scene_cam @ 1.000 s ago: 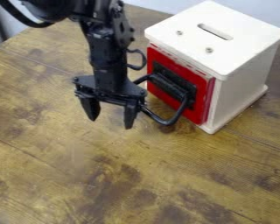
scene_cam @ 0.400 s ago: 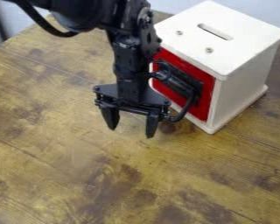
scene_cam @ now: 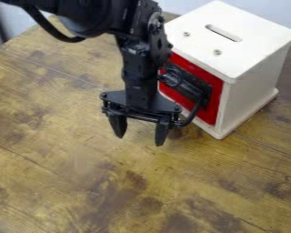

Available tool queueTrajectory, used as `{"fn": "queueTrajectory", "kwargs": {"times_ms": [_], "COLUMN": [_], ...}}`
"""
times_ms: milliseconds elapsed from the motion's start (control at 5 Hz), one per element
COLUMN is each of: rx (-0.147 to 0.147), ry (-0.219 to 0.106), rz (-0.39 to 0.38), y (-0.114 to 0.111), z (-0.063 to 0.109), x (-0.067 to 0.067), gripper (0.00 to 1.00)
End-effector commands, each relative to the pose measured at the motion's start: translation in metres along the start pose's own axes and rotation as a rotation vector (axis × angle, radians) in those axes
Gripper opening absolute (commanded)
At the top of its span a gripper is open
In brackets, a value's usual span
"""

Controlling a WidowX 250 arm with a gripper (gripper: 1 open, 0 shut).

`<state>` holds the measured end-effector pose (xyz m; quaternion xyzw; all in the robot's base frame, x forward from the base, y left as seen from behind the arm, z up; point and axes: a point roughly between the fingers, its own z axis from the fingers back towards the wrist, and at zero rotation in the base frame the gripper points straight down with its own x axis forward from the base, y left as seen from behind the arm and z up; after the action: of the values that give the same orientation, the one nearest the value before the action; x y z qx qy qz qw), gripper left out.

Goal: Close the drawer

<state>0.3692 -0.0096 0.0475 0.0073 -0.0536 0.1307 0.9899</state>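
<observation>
The black end effector hangs over the wooden tabletop, pointing down, its two fingers spread apart with nothing between them, so it is open. The robot arm comes in from the far left and hides part of what lies to its right. Just right of the end effector is the drawer, its red front facing left and its black handle partly behind the arm; whether arm and handle touch, I cannot tell. The drawer sits in the cream-white cabinet, which stands upright at the far right, with a slot in its top.
</observation>
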Motion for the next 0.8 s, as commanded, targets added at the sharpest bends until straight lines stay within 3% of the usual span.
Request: {"fn": "queueTrajectory", "kwargs": {"times_ms": [0,200,600], "rx": [-0.013,-0.019,-0.025], "ry": [-0.055,-0.054,-0.074], "rz": [0.015,0.013,0.092], "y": [-0.008,-0.009,-0.022], "z": [0.012,0.012,0.035], "x": [0.009,0.007,-0.001], "gripper": [1.00,1.00,1.00]}}
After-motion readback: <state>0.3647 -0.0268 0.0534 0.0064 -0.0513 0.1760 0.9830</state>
